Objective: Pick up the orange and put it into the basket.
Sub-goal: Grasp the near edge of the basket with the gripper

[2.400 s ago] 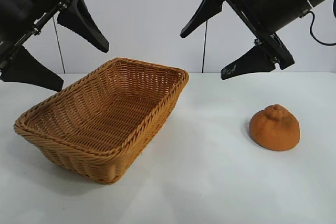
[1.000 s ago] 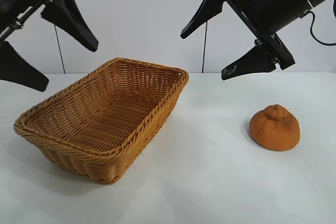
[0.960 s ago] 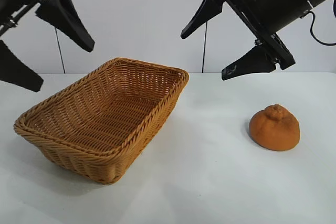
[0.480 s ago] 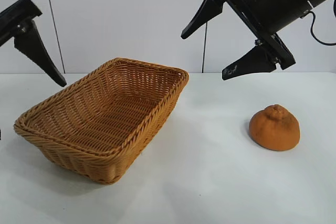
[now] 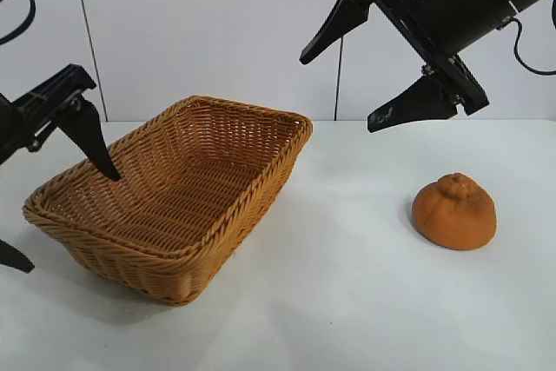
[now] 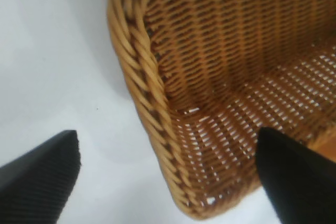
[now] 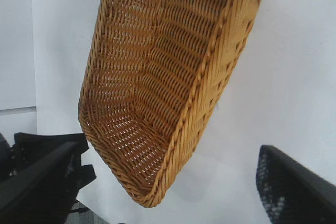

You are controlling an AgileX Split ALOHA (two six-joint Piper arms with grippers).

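Note:
The orange (image 5: 454,212) sits on the white table at the right, dome-shaped with a knob on top. It is out of the right wrist view and partly in the left one, at the right edge. The wicker basket (image 5: 300,128) stands at the left and holds nothing. My left gripper (image 5: 69,221) is open and low. It straddles the basket's left near corner, one finger over the inside and one outside, as the left wrist view (image 6: 167,135) shows over the braided rim (image 6: 142,66). My right gripper (image 5: 339,93) is open and empty. It hangs high above the table between basket and orange, up and to the left of the orange.
The white table (image 5: 347,301) runs wide in front of and between the basket and the orange. A white wall stands close behind. The right wrist view looks down on the basket (image 7: 210,77) from above.
My left gripper has come down from the upper left to the basket's left near corner, still open. The right arm, orange and basket have not moved.

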